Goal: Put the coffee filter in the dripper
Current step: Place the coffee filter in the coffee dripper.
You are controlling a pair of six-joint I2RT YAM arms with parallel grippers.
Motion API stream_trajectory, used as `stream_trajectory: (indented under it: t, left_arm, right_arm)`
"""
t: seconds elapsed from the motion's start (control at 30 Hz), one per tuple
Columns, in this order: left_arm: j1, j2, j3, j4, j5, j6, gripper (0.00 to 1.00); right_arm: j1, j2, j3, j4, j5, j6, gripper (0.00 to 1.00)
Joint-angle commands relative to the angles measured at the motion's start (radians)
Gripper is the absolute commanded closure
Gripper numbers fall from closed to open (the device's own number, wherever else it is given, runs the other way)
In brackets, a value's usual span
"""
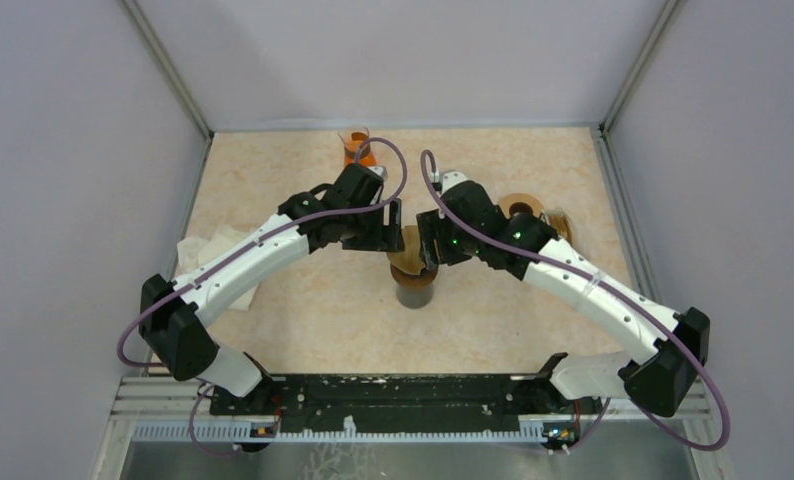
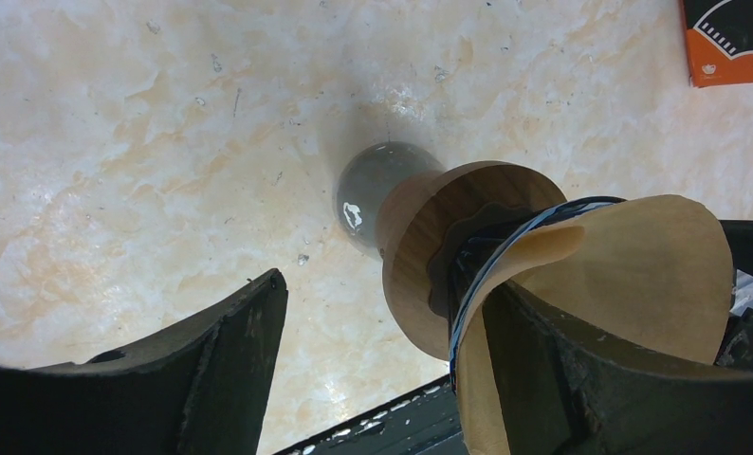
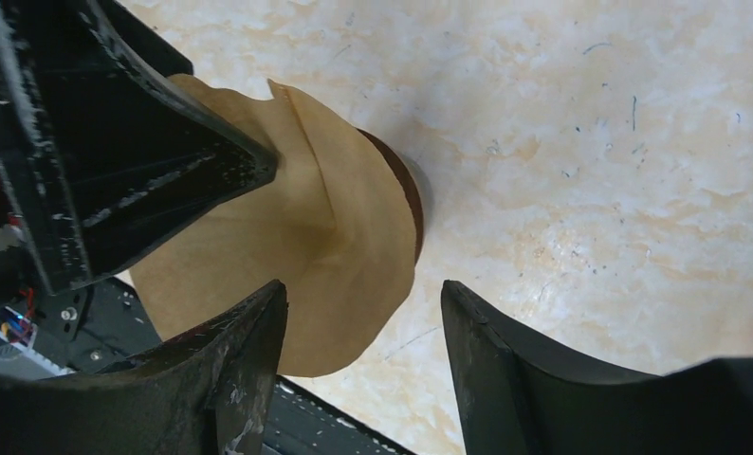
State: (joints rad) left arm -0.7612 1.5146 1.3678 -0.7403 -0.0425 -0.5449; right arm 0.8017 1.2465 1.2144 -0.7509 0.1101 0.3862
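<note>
The dripper (image 1: 413,268), with a wooden collar (image 2: 420,237), stands on a grey vessel (image 2: 373,190) mid-table. A brown paper coffee filter (image 2: 648,275) (image 3: 335,227) sits in its mouth, its edge flaring up above the rim. My left gripper (image 1: 383,228) (image 2: 392,284) is open: one finger (image 2: 581,379) reaches inside the filter cone, the other finger (image 2: 211,370) hangs outside over bare table. My right gripper (image 1: 435,242) (image 3: 361,284) is open just right of the dripper. The filter's lower edge lies by its left finger (image 3: 230,370), unclamped.
An orange object (image 1: 359,150) stands at the back and an orange package (image 2: 733,38) lies nearby. White crumpled paper (image 1: 205,262) lies on the left. Brown round items (image 1: 525,208) sit behind the right arm. Grey walls close in three sides.
</note>
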Motion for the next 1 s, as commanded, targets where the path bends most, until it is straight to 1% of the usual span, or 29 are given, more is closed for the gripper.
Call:
stream_trajectory:
  t: [0.0, 0.53, 0.97]
  left_arm:
    - [0.005, -0.022, -0.005, 0.012, 0.009, 0.008, 0.20]
    - [0.005, -0.013, -0.007, 0.010, 0.000, 0.010, 0.20]
    - [0.005, -0.009, -0.011, 0.006, -0.010, 0.009, 0.20]
  right_arm:
    - [-0.011, -0.008, 0.059, 0.029, -0.036, -0.006, 0.38]
    - [-0.011, 0.024, 0.053, -0.061, -0.066, -0.023, 0.37]
    - [-0.011, 0.050, 0.089, -0.111, -0.065, -0.035, 0.37]
